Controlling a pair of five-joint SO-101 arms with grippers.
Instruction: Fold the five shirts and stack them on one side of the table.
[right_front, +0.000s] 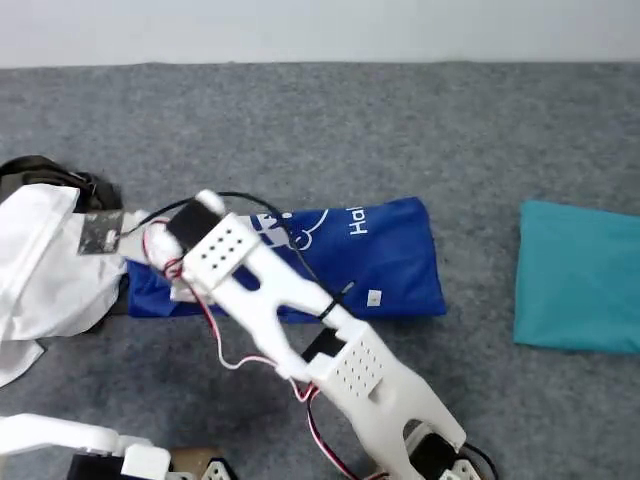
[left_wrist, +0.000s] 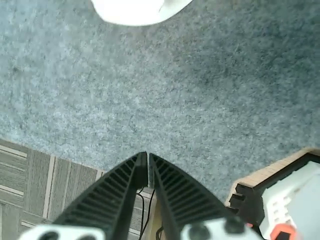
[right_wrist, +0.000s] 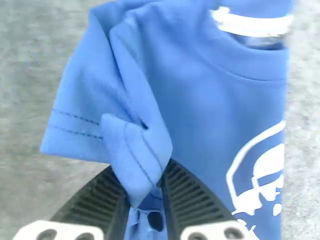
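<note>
A blue shirt (right_front: 370, 260) with white print lies folded lengthwise in the middle of the grey table. My right gripper (right_front: 162, 252) is at the shirt's left end. In the right wrist view the right gripper (right_wrist: 145, 175) is shut on a bunched fold of the blue shirt's (right_wrist: 215, 100) sleeve (right_wrist: 135, 155). A rumpled white shirt (right_front: 40, 265) lies at the left edge over a dark garment (right_front: 45, 172). A folded teal shirt (right_front: 580, 275) lies at the right. My left gripper (left_wrist: 148, 157) is shut on nothing, over bare carpet by the near table edge, its arm (right_front: 70, 438) at the bottom left.
Grey carpet (right_front: 300, 120) covers the table, with free room along the far side and between the blue and teal shirts. A corner of white cloth (left_wrist: 135, 7) lies ahead of the left gripper. The floor (left_wrist: 30, 175) shows past the table's near edge.
</note>
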